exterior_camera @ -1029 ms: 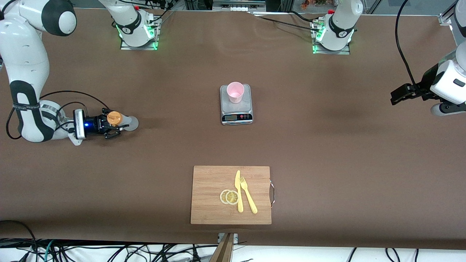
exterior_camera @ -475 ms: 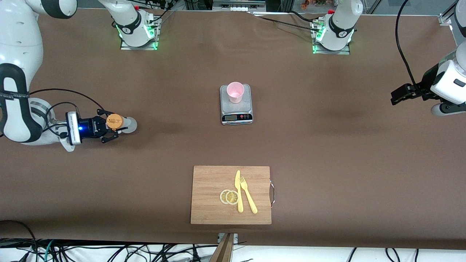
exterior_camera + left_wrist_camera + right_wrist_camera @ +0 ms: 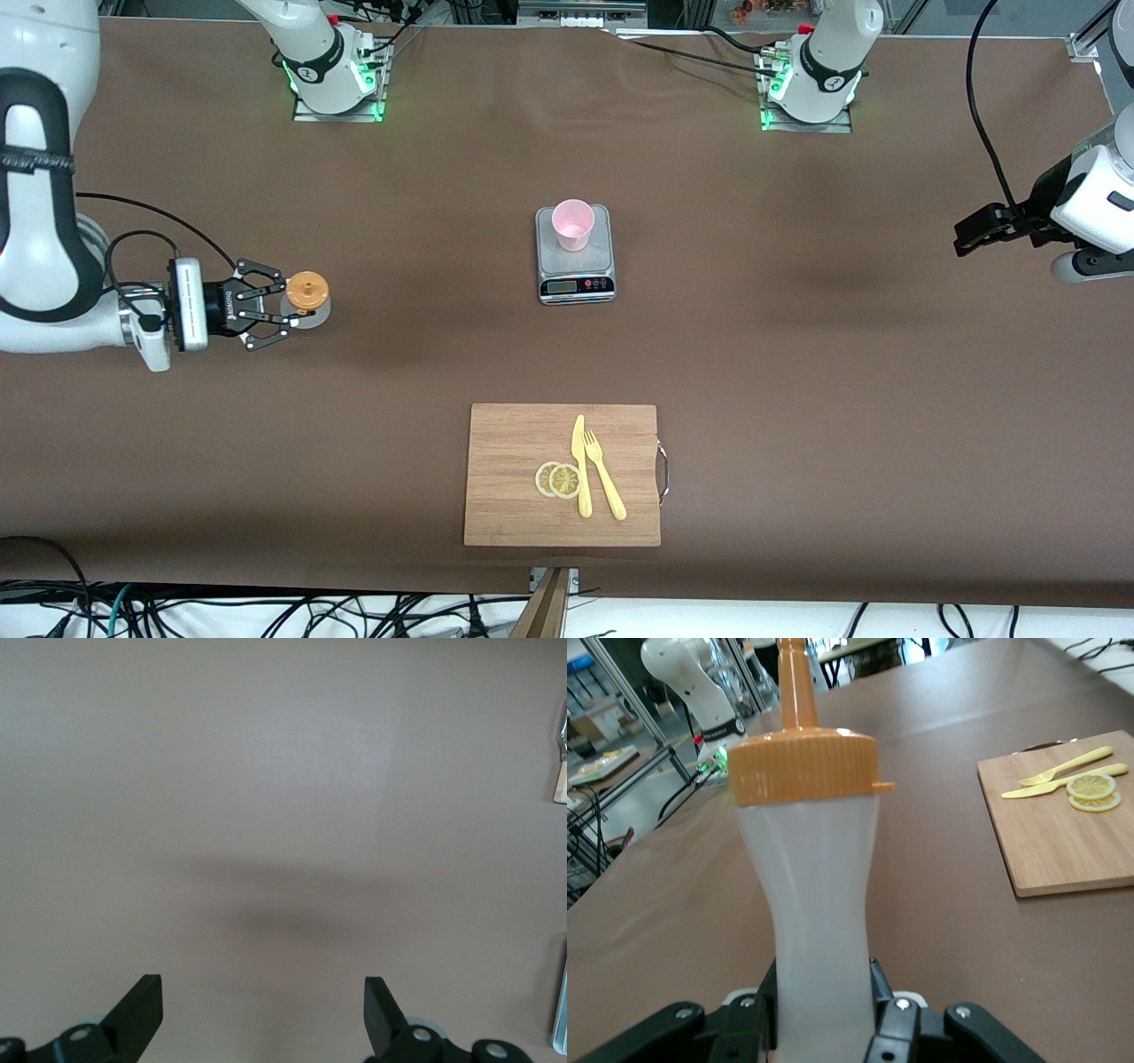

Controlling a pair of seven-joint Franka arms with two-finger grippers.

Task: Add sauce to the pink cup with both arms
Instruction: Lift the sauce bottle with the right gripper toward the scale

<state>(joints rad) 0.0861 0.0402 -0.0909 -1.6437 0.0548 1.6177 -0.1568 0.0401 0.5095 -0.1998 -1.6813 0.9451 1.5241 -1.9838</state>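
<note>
- The right gripper [image 3: 282, 312] is at the right arm's end of the surface [image 3: 797, 372], its fingers [image 3: 890, 1028] closed on the lower body of the sauce bottle [image 3: 306, 298].
- In the right wrist view the sauce bottle [image 3: 811, 904] stands upright between the black fingers, its translucent whitish body narrowing at the waist under a ribbed orange cap [image 3: 804, 766] with a long nozzle pointing up.
- From the front camera the orange cap [image 3: 306, 291] faces upward; the bottle's base hangs well clear of the brown surface.
- The pink cup [image 3: 572, 224] stands upright on a small grey kitchen scale [image 3: 576, 266] near the middle of the surface, well apart from the bottle and toward the left arm's end from it.
- The scale's display and buttons are on its edge nearer to the front camera.
- The left gripper [image 3: 970, 232] waits in the air over the left arm's end of the surface, holding nothing.
- In the left wrist view its fingers [image 3: 142, 1014] are spread wide apart, with only bare brown surface between them.
- A wooden cutting board [image 3: 514, 514] lies nearer to the front camera than the scale.
- On the board lie a yellow knife [image 3: 580, 465] and a yellow fork [image 3: 604, 474] side by side, with two lemon slices [image 3: 558, 479] just beside the knife, overlapping each other.
- The board, cutlery and lemon slices [image 3: 1091, 790] also show in the right wrist view, well apart from the bottle.
</note>
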